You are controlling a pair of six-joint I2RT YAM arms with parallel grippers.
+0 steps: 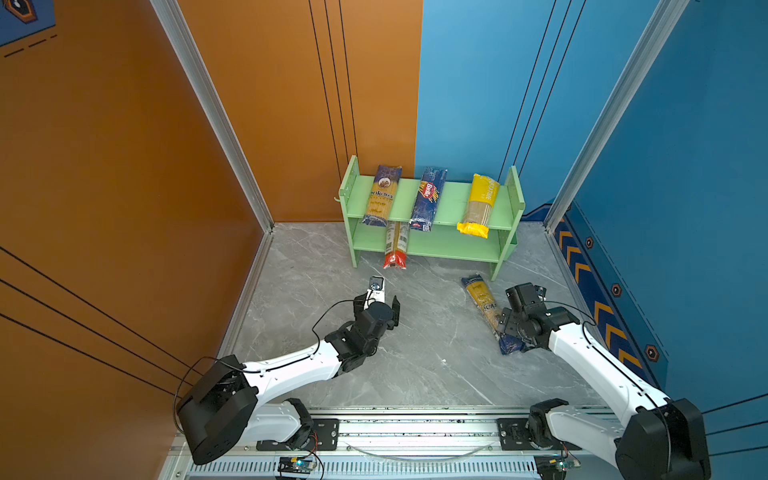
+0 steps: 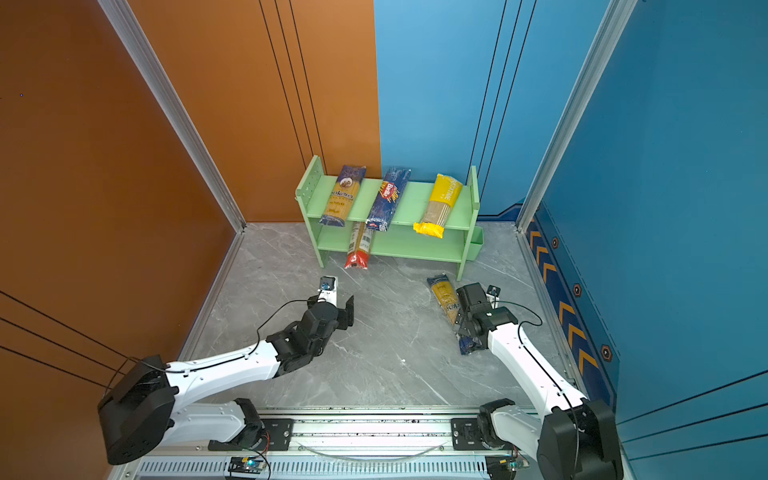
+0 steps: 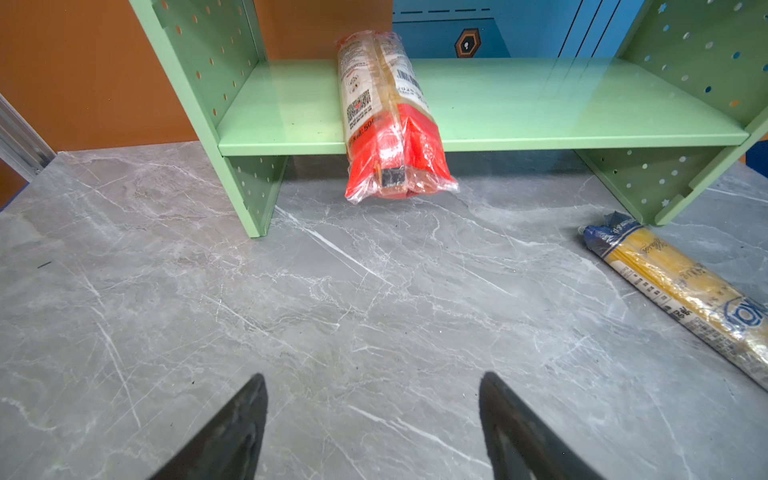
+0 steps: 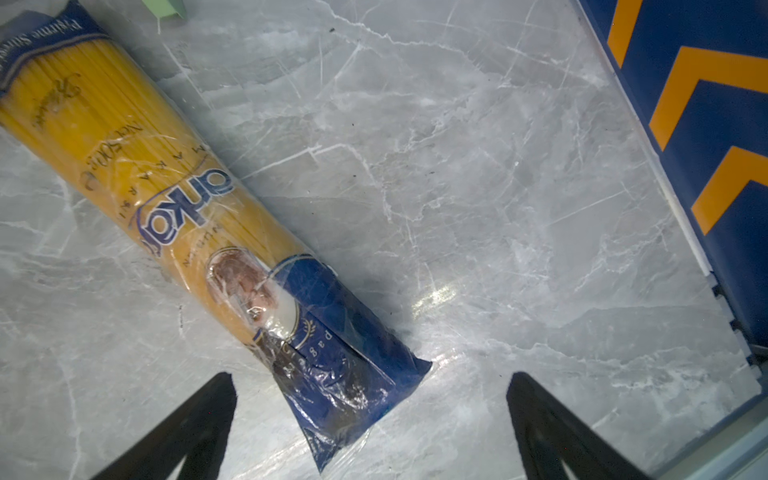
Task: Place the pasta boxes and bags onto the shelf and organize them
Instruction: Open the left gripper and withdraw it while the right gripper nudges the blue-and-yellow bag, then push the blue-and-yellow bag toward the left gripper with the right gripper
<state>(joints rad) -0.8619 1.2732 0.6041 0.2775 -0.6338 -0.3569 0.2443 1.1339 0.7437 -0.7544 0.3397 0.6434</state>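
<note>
Left hand (image 3: 372, 376) is spread and empty, high over the surface (image 3: 124, 311). It is aimed at the lower tier of the shelf (image 3: 540, 108) but is well short of it. Right hand (image 4: 370, 374) is spread too, hanging over the blue end of the loose pack (image 4: 166, 178) with a finger to each side, closed on nothing. I judge it lined up to grip there, since that end lies nearest its arm. That pack lies slantwise on the surface, just in front of the shelf.

Farther off, the red-ended pack (image 3: 386, 124) lies front to back on the lower tier. Its red end overhangs, the tier being shallower than the pack is long. The top tier holds three more, overhanging likewise: blue-yellow pack (image 1: 380, 195), Barilla pack (image 1: 428, 198), yellow pack (image 1: 478, 205).

Count: two hands, five packs; four shelved, one to go.
</note>
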